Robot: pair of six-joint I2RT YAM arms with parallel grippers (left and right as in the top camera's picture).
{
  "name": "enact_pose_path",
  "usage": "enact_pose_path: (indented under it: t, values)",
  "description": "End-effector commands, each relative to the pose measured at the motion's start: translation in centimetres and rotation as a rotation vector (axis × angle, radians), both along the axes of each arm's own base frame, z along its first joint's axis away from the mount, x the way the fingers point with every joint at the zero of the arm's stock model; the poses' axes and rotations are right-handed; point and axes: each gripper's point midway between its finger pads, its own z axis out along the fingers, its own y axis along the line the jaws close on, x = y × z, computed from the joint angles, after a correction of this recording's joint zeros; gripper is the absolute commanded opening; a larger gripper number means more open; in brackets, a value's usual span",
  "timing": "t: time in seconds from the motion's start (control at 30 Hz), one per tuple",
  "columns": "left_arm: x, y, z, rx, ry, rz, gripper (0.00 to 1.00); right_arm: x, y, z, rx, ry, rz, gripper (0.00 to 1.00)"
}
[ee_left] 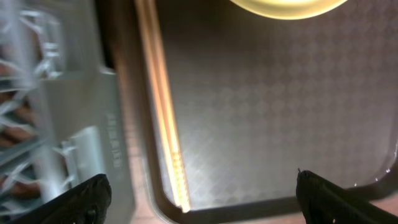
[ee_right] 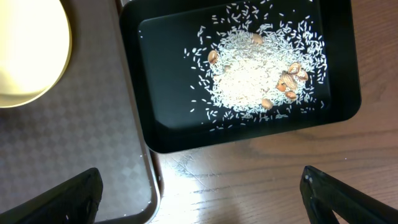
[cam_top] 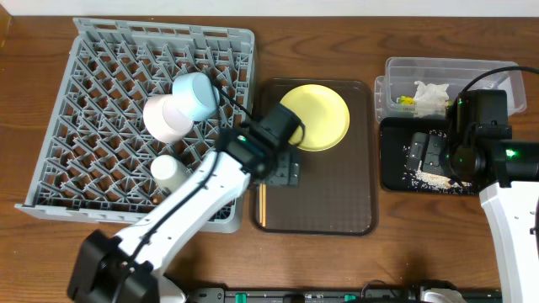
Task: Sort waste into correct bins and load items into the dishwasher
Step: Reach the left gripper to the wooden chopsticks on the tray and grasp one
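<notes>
The grey dish rack [cam_top: 93, 160] holds the light blue bowl [cam_top: 195, 94], the pinkish-white bowl [cam_top: 167, 118] and the small white cup [cam_top: 170, 172]. The yellow plate [cam_top: 316, 116] and the wooden chopsticks [cam_top: 262, 206] lie on the brown serving tray. My left gripper [cam_top: 282, 171] is open and empty above the tray, beside the chopsticks [ee_left: 165, 106]. My right gripper [cam_top: 428, 151] is open and empty over the black tray [cam_top: 389, 172], which holds rice scraps [ee_right: 255, 68]. The clear tub [cam_top: 455, 67] holds the white napkin [cam_top: 429, 94] and the green-and-yellow wrapper [cam_top: 407, 101].
The brown serving tray [cam_top: 337, 202] lies between the rack and the bins. Its corner [ee_right: 74, 155] shows next to the black tray [ee_right: 348, 74] in the right wrist view, with bare wooden table [ee_right: 261, 174] in front. The rack's edge [ee_left: 62, 124] lies left of the chopsticks.
</notes>
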Motion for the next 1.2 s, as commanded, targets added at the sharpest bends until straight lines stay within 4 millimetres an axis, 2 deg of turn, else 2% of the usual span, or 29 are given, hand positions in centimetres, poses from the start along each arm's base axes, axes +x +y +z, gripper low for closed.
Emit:
enact_pose_path:
  t: [0.0, 0.27, 0.43, 0.6, 0.83, 1.03, 1.17]
  values:
    - [-0.3, -0.8, -2.2, 0.031, 0.017, 0.024, 0.95, 0.1, -0.2, 0.6, 0.002, -0.018, -0.009, 0.99]
    - [0.1, -1.5, -7.5, 0.074, 0.104, 0.14, 0.95, 0.1, -0.1, 0.6, 0.008, -0.018, -0.006, 0.99]
    - [0.6, -1.9, -9.4, 0.085, 0.115, 0.147, 0.95, 0.0, -0.1, 0.6, 0.009, -0.015, -0.006, 0.99]
    - [1.0, -2.2, -10.5, 0.086, 0.114, 0.151, 0.94, 0.0, -0.1, 0.6, 0.01, -0.014, -0.006, 0.99]
    - [0.9, -1.6, -12.1, 0.13, 0.127, 0.178, 0.95, 0.0, 0.0, 0.5, 0.012, -0.014, -0.005, 0.99]
    - [1.0, -1.5, -12.0, 0.131, 0.125, 0.178, 0.94, 0.0, 0.0, 0.6, 0.012, -0.014, -0.005, 0.99]
    - [1.0, -1.6, -10.9, 0.117, 0.111, 0.174, 0.94, 0.0, 0.0, 0.5, 0.012, -0.014, -0.005, 0.99]
